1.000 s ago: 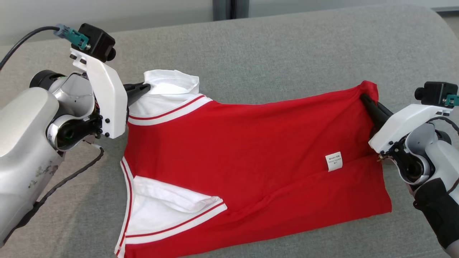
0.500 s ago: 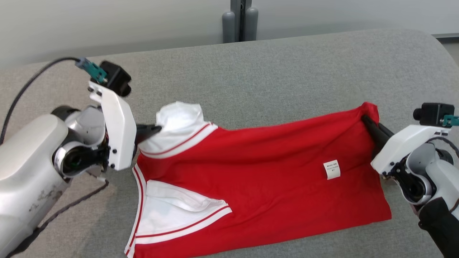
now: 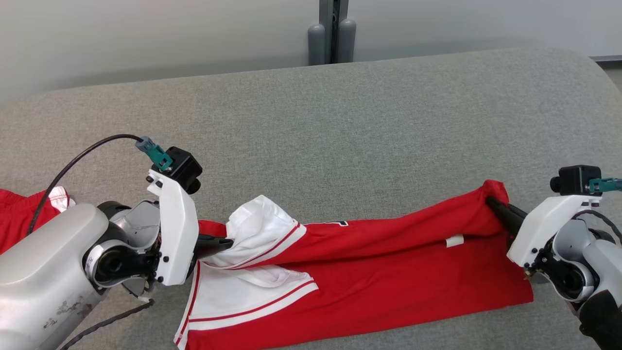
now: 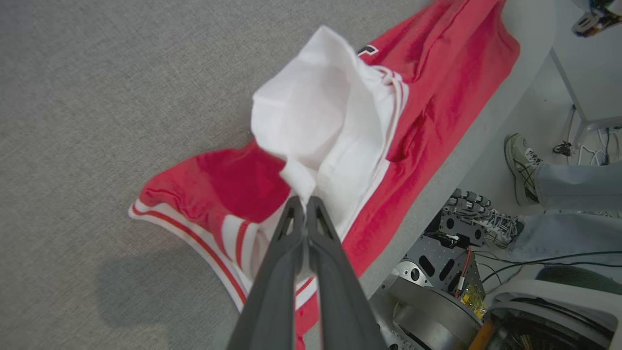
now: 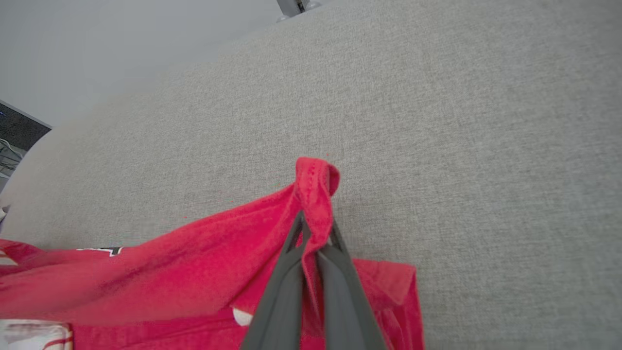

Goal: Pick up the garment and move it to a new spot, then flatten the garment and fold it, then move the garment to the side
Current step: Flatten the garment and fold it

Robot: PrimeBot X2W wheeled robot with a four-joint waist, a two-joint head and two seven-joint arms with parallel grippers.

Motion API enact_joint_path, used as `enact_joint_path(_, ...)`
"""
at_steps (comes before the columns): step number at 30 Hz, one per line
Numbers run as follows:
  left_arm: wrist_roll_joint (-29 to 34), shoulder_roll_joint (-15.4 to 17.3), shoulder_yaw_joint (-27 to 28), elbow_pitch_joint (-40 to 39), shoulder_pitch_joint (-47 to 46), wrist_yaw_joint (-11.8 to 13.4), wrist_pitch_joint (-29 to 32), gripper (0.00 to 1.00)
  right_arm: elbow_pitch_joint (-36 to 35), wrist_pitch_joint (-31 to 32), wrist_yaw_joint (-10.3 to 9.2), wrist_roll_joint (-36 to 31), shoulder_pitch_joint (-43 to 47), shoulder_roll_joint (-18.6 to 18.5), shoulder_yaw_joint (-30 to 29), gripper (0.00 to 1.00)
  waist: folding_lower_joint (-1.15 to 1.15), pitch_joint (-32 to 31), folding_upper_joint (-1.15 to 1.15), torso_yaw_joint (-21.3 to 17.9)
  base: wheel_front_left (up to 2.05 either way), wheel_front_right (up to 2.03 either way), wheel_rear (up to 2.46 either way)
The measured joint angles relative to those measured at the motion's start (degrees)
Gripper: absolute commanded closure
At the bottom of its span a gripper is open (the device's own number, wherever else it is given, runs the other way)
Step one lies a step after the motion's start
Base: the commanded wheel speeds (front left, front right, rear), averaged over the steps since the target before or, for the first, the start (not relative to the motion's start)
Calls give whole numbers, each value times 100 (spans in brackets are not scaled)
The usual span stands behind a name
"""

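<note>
The garment is a red jersey with white sleeves and red-and-white trim, stretched left to right near the front edge of the grey cushion. My left gripper is shut on the white sleeve, which bunches up above the fingers; the left wrist view shows that sleeve pinched at the tips of the gripper. My right gripper is shut on the red hem corner, and the right wrist view shows the gripper with the red fold clamped and lifted. The far edge hangs folded over toward the near half.
Another red and white cloth lies at the far left. The grey cushion stretches wide behind the jersey. A dark post stands behind it. In the left wrist view a person's shoe and the robot's base show beyond the cushion edge.
The head camera has tilted up. Both grippers have drawn the far edge of the jersey toward the near edge, so the flat red panel is now a narrow folded band.
</note>
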Motion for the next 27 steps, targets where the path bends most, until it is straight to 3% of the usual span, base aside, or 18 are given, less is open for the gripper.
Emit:
enact_joint_path(20, -430, -81, -207, -123, 242, 66, 563, 100, 160, 906, 1, -15, -70, -205, 278, 100, 0, 0, 0, 12, 0, 0, 0)
enact_joint_path(21, -450, -93, -220, -111, 247, 66, 608, 85, 169, 940, 1, -22, -85, -212, 279, 67, 0, -6, 0, 9, 0, 0, 0)
enact_joint_path(22, -478, -101, -237, -104, 253, 66, 644, 35, 174, 977, 1, -29, -96, -213, 280, 33, 0, -13, 0, 6, 0, 0, 0)
enact_joint_path(23, -485, -104, -249, -101, 269, 66, 683, 0, 172, 996, 1, -32, -98, -213, 281, 0, 0, -24, 0, 2, 0, 0, 0)
enact_joint_path(27, -532, -90, -264, -91, 332, 67, 709, 0, 168, 1018, 1, -77, -97, -259, 257, 0, 0, -95, 0, -7, 0, 0, 0)
